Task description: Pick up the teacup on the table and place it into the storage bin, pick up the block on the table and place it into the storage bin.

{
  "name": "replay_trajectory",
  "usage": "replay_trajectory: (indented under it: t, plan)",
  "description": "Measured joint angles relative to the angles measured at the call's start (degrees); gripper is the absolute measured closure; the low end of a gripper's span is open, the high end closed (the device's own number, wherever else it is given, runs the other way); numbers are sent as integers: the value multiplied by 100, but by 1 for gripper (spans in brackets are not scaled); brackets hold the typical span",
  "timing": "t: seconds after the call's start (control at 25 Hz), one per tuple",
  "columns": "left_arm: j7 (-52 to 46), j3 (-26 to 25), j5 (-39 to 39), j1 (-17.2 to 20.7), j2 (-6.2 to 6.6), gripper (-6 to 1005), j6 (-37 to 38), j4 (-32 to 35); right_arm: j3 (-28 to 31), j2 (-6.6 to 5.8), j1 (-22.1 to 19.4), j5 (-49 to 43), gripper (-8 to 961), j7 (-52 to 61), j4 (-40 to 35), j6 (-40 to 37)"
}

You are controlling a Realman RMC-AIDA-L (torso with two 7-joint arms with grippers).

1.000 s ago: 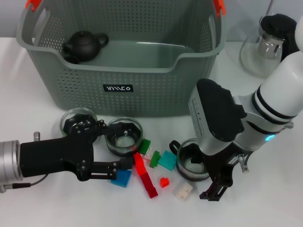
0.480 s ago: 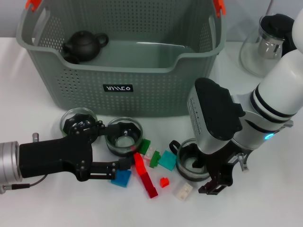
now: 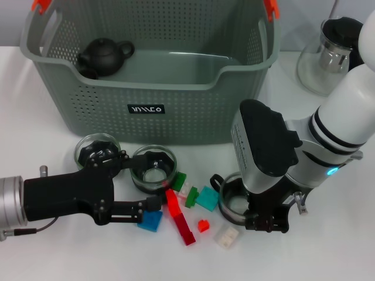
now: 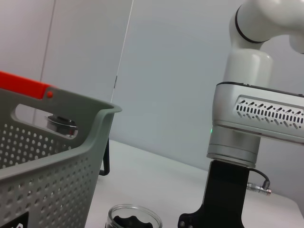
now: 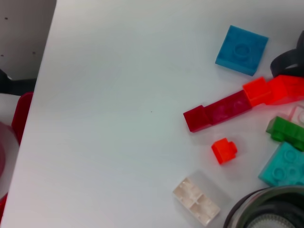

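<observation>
Head view, lower left of the frame: the left arm lies low and nearly level over the white bench (image 3: 53, 257), reaching toward the centre. Its left gripper (image 3: 143, 184) has black fingers (image 3: 133, 206) spread apart, the upper one by a glass teacup (image 3: 153, 168) at centre, the lower one just above a blue block (image 3: 151, 220). A second glass cup (image 3: 94, 147) sits partly behind the gripper's body.

Across the top of the frame stands the storage bin (image 3: 146, 76), grey-green and perforated, with orange-red clips on its handles and a black label on its near wall. A dark teapot (image 3: 104, 54) rests inside it at the upper left.

At lower centre, loose blocks lie scattered: a long red block (image 3: 180, 218), green pieces (image 3: 186, 188), a teal block (image 3: 206, 198), a small red block (image 3: 203, 225) and a clear block (image 3: 226, 236).

At lower right, the right arm comes down from the upper right edge, bent at the wrist, its bulky white and black end pointing down. The right gripper (image 3: 265, 219) sits over a third glass cup (image 3: 233, 202), touching or just above its rim; whether its fingers are apart or together cannot be told. A glass jug (image 3: 326, 54) stands in the upper right corner.

Right wrist view: the blocks spread along the right edge, with the cup's rim at the lower right corner.
</observation>
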Motion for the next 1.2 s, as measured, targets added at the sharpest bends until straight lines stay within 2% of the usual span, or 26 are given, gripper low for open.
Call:
replay_trajectory:
  t: [0.28, 0.4, 0.8, 1.2]
  plan:
    - [8, 0, -6, 25, 0, 52, -8, 0, -7, -8, 5, -7, 841, 46, 8, -66]
    - [9, 0, -8, 27, 0, 52, -8, 0, -4, -10, 5, -8, 890, 46, 8, -75]
    - [20, 0, 5, 38, 0, 52, -2, 5, 218, -28, -4, -3, 892, 33, -40, -272]
    - [168, -105, 10, 138, 3, 52, 137, 40, 922, -26, -57, 31, 894, 227, -833, -1201]
